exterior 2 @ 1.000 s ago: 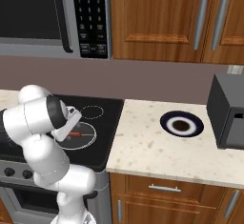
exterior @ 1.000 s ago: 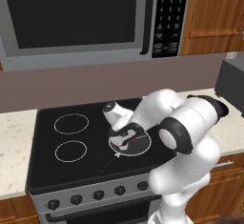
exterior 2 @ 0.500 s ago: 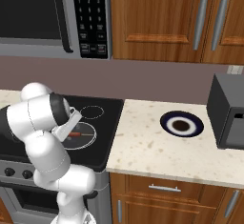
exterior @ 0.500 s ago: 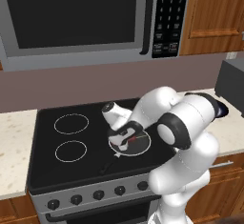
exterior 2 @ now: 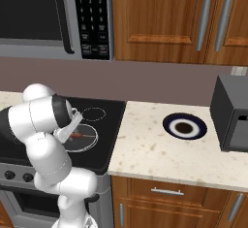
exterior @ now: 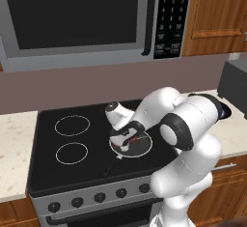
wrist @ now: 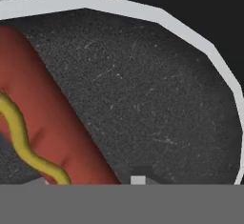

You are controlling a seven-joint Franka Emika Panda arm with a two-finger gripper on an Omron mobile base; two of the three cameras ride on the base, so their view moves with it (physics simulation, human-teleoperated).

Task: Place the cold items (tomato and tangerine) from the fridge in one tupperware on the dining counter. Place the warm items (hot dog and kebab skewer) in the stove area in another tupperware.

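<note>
Hot dog (wrist: pixel 52 123), red with a yellow mustard squiggle, lies in a dark pan (exterior: pixel 131 144) on the stove (exterior: pixel 72 158)'s right front burner. In hand view its long axis runs diagonally, upper left to lower right, directly under the gripper (exterior: pixel 126 141). Gripper is down in the pan, straddling the sausage; fingertips barely show, so cannot tell whether the jaws already pinch it

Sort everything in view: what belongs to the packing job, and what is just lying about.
Belongs to the job:
- hot dog, with a yellow stripe, lying in the pan
- stove
- gripper, down at the hot dog

Just lying about:
- pan
- microwave
- dark-ringed plate
- dark grey appliance
</note>
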